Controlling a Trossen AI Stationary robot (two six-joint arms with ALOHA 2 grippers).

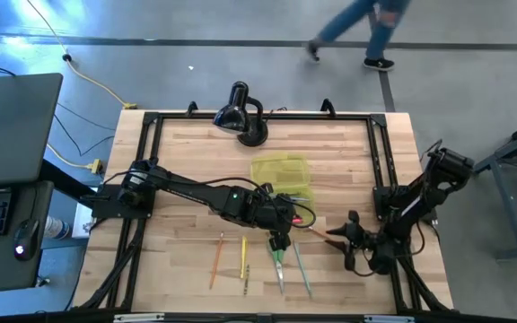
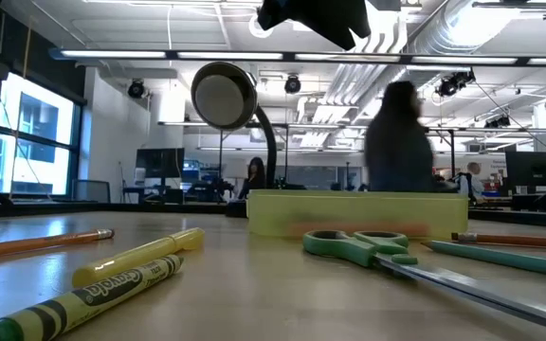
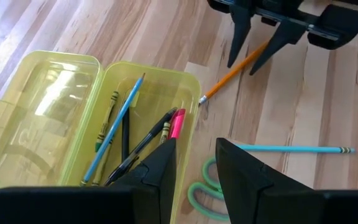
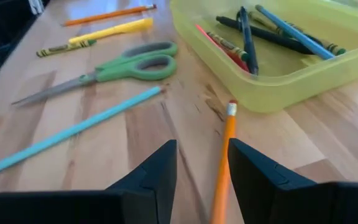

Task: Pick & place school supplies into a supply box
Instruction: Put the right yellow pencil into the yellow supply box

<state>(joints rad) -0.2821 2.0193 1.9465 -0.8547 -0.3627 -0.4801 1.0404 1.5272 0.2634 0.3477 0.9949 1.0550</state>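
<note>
We see the supply box [image 1: 283,176] lying open near the middle of the tabletop [image 1: 196,161], its lid folded flat beside it, and inside it several pens and crayons rest at slants: a blue pencil [image 3: 114,129], a black pen [image 3: 143,145], a pink marker [image 3: 176,123] and a green crayon [image 3: 107,118]. Just outside the box an orange pencil [image 4: 223,167] lies on the wood with its eraser end pointing toward the box's corner. The green-handled scissors [image 4: 109,70] lie near the box on the front side, closed, and a light blue pencil [image 4: 67,132] lies beside them. Farther along the front of the tabletop we find a yellow marker [image 4: 109,30], another orange pencil [image 4: 107,14] and a small green and yellow crayon [image 4: 62,48], all well apart from the box. The left claw [image 1: 278,240] hangs over the scissors' handles at the box's front edge, its fingers [image 3: 157,171] a narrow gap apart and holding nothing. The right claw [image 1: 337,235] sits low by the loose orange pencil, its fingers [image 4: 151,174] spread to either side of the pencil's shaft without closing on it. A black desk lamp [image 1: 240,115] stands at the far edge of the tabletop, and beyond it a person [image 2: 401,142] is in the room.
</note>
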